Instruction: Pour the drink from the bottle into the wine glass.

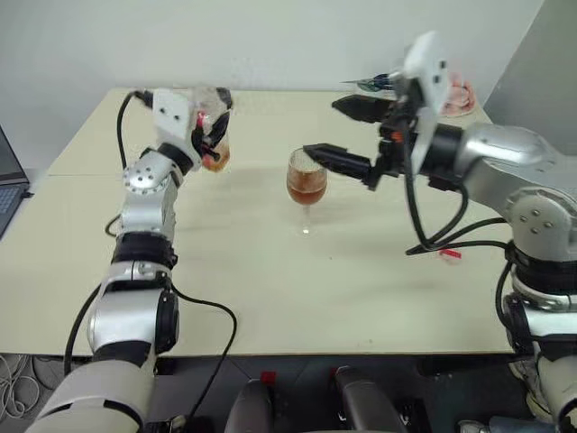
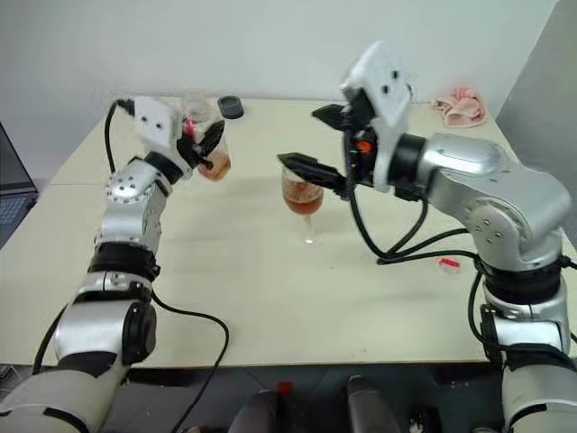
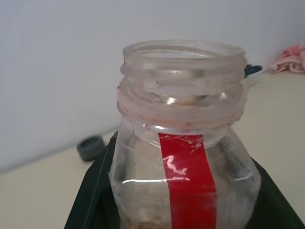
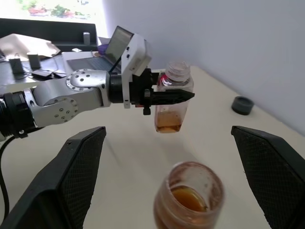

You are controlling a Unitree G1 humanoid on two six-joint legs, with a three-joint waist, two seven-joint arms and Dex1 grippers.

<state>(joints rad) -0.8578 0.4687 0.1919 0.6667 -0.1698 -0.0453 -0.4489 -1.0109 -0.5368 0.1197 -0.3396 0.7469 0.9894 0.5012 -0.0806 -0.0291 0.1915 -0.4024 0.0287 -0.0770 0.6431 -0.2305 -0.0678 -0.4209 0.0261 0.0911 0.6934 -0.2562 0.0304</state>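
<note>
— Where's the bottle?

— In my left gripper. The fingers are clamped on its sides, and I hold it upright in the air over the table, toward the far left corner. Its mouth is open, no cap on it. A red strip runs down its side.

— Anything left in it?

— A little drink, amber, lying at the bottom. The rest of the bottle is clear.

— And the glass?

— It stands upright on its foot near the middle of the table, closer to the far edge than the near one. The bowl holds reddish-brown drink, roughly half full. The bottle is apart from it, off to its left.

— Your right gripper?

— Its fingers are spread wide, gripping nothing. It hangs level in the air just right of the glass, pointing left. One fingertip sits by the rim; I cannot tell whether it touches.

— What else is on the table?

— A black lid lies near the far edge, behind the bottle. A pink cloth sits at the far right corner. A small red bit lies toward the right edge, under my right arm.
</note>
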